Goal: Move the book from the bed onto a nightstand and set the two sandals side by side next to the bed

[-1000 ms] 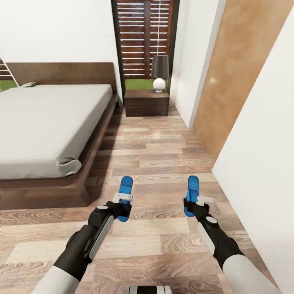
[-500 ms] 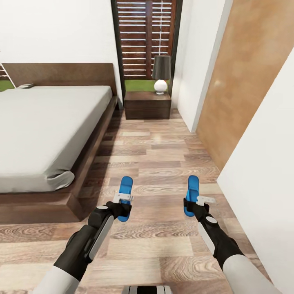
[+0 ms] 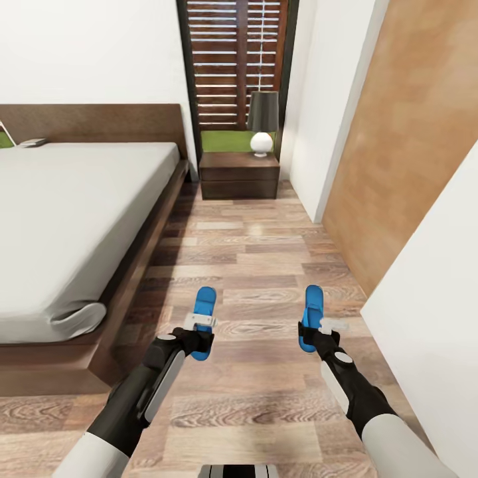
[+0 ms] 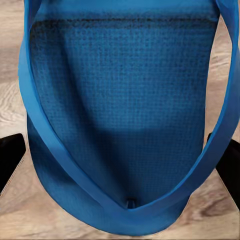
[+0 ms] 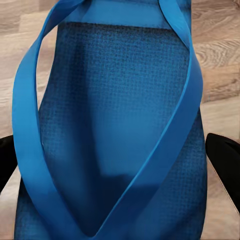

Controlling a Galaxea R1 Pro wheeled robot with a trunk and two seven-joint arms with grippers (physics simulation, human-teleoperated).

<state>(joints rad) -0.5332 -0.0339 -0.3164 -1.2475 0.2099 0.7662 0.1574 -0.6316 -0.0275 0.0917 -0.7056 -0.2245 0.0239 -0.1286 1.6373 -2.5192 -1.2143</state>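
Unlettered blue sandals (image 3: 203, 312) in claws

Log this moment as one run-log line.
left gripper: shut on left sandal | right gripper: shut on right sandal | bed: at left | nightstand: ahead

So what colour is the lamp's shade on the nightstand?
Dark grey shade over a white base; head view shows it best.

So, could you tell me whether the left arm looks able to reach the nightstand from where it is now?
Probably not. The left gripper is shut on a blue sandal, and the nightstand stands far off across open wood floor by the bed.
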